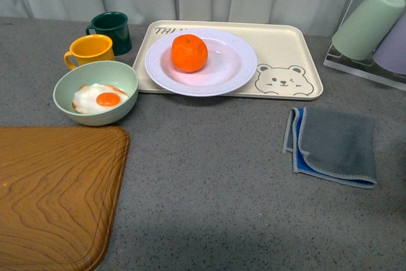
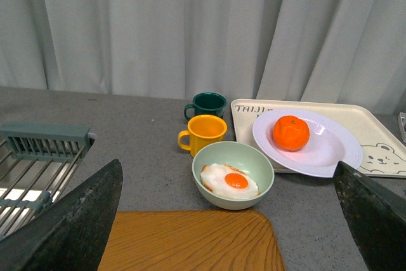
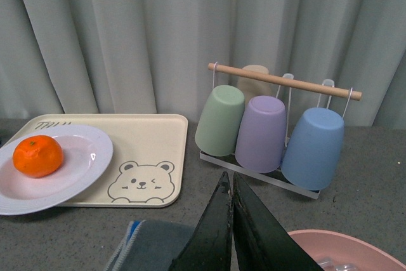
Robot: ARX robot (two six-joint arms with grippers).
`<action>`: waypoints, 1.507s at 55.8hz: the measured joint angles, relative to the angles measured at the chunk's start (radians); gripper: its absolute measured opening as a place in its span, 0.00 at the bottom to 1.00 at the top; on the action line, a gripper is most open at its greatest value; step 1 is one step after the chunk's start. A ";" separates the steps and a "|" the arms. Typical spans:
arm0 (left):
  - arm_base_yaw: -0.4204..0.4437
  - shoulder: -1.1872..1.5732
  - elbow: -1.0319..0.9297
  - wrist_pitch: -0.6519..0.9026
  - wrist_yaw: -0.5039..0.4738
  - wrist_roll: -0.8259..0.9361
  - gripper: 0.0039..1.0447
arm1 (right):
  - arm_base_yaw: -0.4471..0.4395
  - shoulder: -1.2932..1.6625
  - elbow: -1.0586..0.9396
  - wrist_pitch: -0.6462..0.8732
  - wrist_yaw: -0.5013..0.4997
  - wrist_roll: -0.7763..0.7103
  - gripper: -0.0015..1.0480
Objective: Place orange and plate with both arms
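Now orange (image 1: 189,53) is sat on white plate (image 1: 236,73), on bear tray (image 1: 298,55); L gripper (image 2: 228,220) spread wide w/ nothing held, R gripper (image 3: 231,220) closed tight, nothing held.

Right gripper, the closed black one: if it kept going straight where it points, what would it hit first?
Probably the cup rack, around the purple cup; the right gripper aims there, though depth is unclear.

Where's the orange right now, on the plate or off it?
On the plate. The orange rests in the white plate, which sits on the bear tray. No gripper touches it.
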 joint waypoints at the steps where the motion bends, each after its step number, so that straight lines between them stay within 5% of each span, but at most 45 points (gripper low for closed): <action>1: 0.000 0.000 0.000 0.000 0.000 0.000 0.94 | 0.000 -0.016 -0.003 -0.011 0.000 0.000 0.01; 39: 0.000 0.000 0.000 0.000 0.000 0.000 0.94 | 0.000 -0.515 -0.056 -0.442 0.000 0.000 0.01; 84: 0.000 0.000 0.000 0.000 0.000 0.000 0.94 | 0.000 -0.824 -0.056 -0.743 -0.001 0.000 0.01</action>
